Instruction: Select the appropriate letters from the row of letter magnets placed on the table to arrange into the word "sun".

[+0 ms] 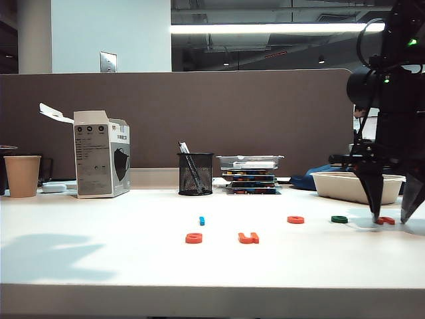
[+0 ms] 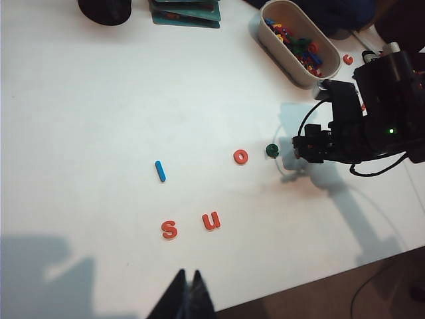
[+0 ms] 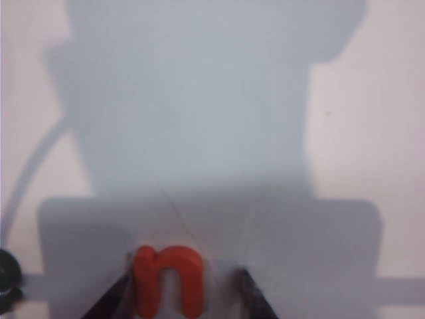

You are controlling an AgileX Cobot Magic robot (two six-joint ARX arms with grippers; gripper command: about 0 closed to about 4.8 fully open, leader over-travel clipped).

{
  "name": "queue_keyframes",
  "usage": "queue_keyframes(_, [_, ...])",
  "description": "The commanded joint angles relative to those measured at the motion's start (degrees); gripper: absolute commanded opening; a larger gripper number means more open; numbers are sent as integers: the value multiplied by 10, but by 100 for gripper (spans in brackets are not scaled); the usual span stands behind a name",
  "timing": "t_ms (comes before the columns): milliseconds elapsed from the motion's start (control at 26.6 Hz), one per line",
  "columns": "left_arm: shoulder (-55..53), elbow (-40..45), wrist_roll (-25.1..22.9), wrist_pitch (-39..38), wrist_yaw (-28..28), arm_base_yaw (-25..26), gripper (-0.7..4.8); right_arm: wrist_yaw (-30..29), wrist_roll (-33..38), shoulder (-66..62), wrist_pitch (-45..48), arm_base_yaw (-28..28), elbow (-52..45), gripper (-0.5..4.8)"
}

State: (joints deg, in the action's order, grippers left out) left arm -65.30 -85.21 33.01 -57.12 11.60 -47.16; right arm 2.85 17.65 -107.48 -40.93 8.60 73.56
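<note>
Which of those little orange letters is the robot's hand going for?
The orange "n": it alone lies between the fingers of the right hand, past the green ring. The "s", "u" and "o" lie apart.

The right arm is black throughout, built from blocky housings joined by a rounded cylindrical joint section. Two small green indicator lights glow on its casing. A thin black cable loops out from the upper housing, and a second black cable runs along the lower body. The right gripper has two long black fingers that taper to narrow pointed tips. In the left wrist view the same arm shows a matte black shell with a light-coloured fitting at one corner. The left gripper shows only as two dark, wedge-shaped fingertips with flat, plain surfaces.
</note>
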Motion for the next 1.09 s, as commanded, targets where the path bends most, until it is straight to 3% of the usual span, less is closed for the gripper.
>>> queue_keyframes(38, [2,-2,-2,2,2,1,-4,-2,-6,-5,-19,0,-5,198])
queue_keyframes(150, [2,-2,-2,2,2,1,-4,-2,-9,-5,-17,2,-5,186])
queue_keyframes(263, [2,-2,-2,2,2,1,-4,-3,-12,-6,-17,2,-5,128])
queue_keyframes(1089, [2,-2,-2,2,2,1,-4,0,-12,-8,-14,2,-5,103])
